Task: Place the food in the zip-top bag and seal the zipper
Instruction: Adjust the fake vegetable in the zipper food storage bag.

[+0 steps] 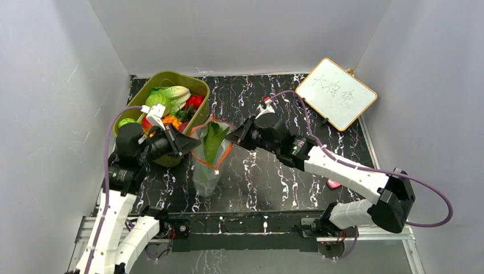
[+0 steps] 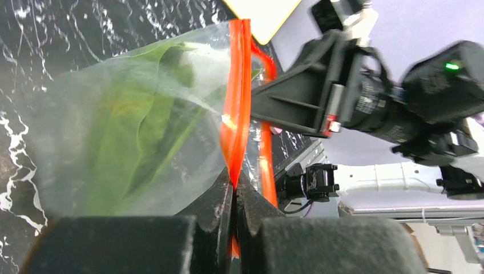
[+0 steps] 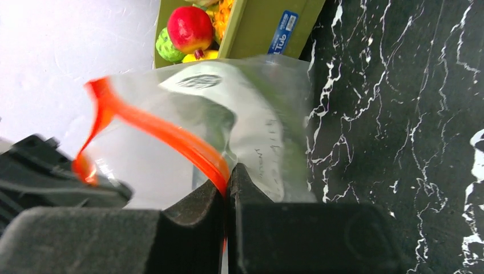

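The clear zip-top bag (image 1: 206, 168) hangs above the black marble table between my two arms, with a long green leaf (image 1: 213, 140) inside it. Its red-orange zipper (image 1: 228, 149) rings the open mouth. My left gripper (image 1: 194, 148) is shut on the zipper (image 2: 237, 85) at the left rim, and the leaf (image 2: 131, 137) shows through the plastic. My right gripper (image 1: 231, 137) is shut on the zipper (image 3: 165, 134) at the opposite rim. More food lies in the olive tub (image 1: 197, 85): a pale cabbage (image 1: 171, 94) and a red fruit (image 3: 190, 27).
A white wood-framed board (image 1: 335, 93) leans at the back right. A small pink piece (image 1: 334, 184) lies on the table by the right arm. Grey walls close in the left, back and right sides.
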